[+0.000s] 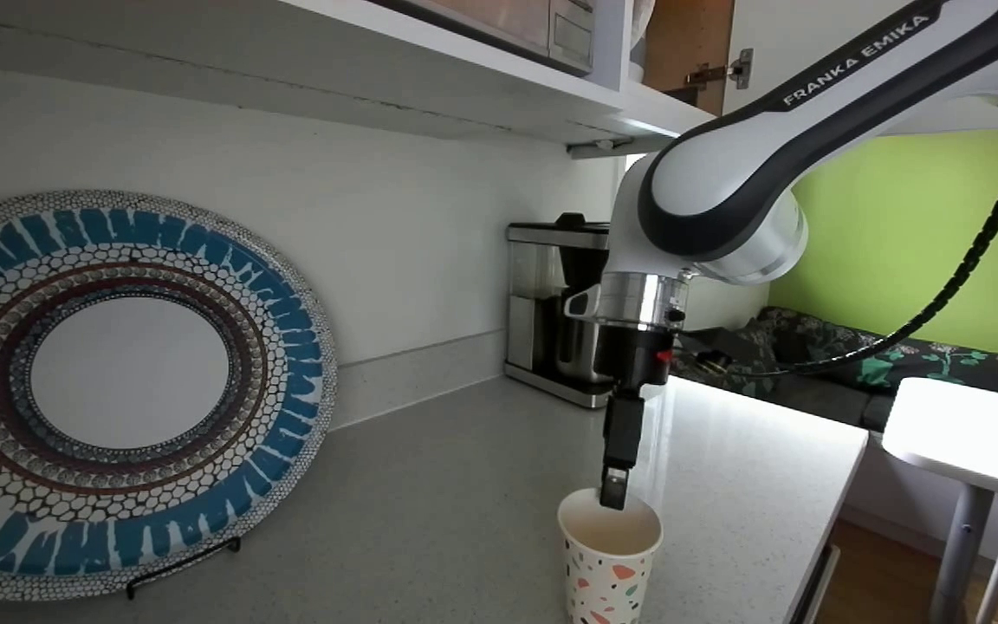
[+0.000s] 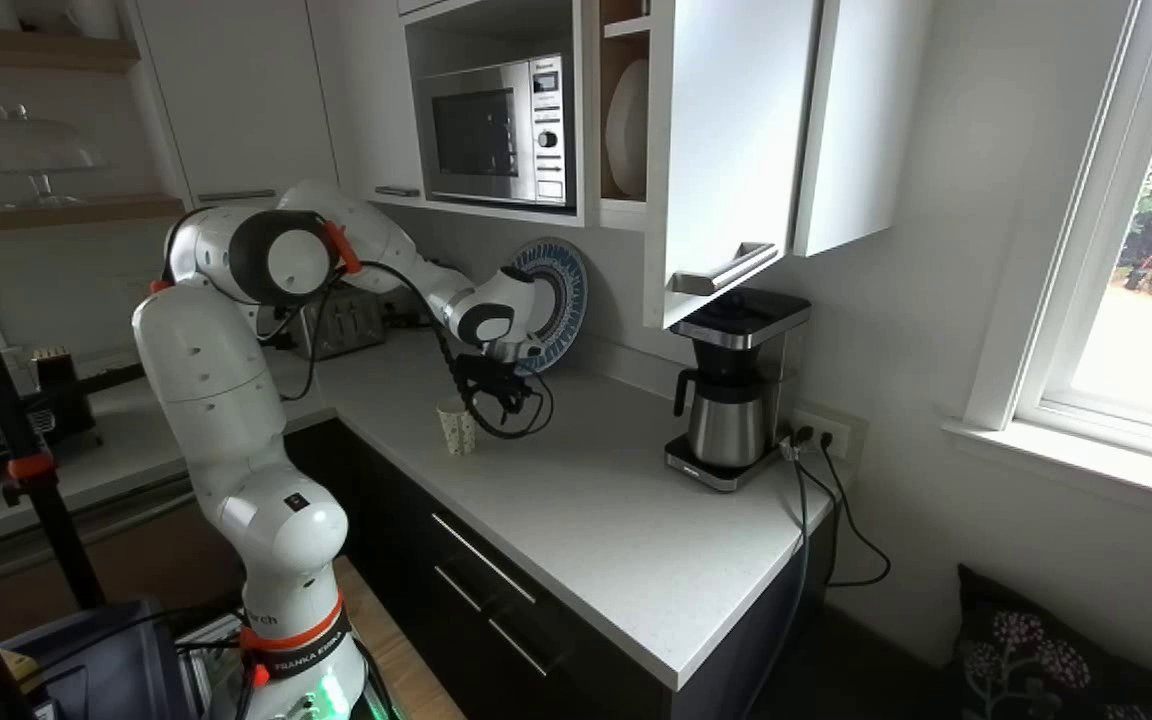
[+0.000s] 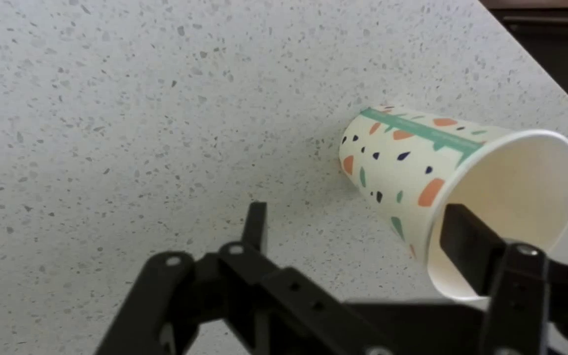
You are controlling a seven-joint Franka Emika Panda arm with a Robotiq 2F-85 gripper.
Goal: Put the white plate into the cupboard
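A round white plate [image 2: 627,128] stands on edge inside the cupboard [image 2: 736,110], partly hidden by the open white door. The cupboard's brown inside and hinged door also show in an exterior view [image 1: 683,43]; only a sliver of something white shows in it there. My gripper [image 3: 359,236] is open and points down at a patterned paper cup [image 3: 402,158] on the counter. One finger shows at the cup's mouth, the other outside it, with the near cup wall between them; I cannot tell how deep the finger is. The gripper is at the cup in both exterior views [image 1: 616,490] [image 2: 508,397].
A large blue-patterned platter [image 1: 291,347] leans on the wall behind the counter [image 2: 576,500]. A coffee maker [image 2: 731,400] stands near the counter's end, below the open door. A microwave [image 2: 496,130] sits in the shelf beside the cupboard. The counter's front edge is close to the cup.
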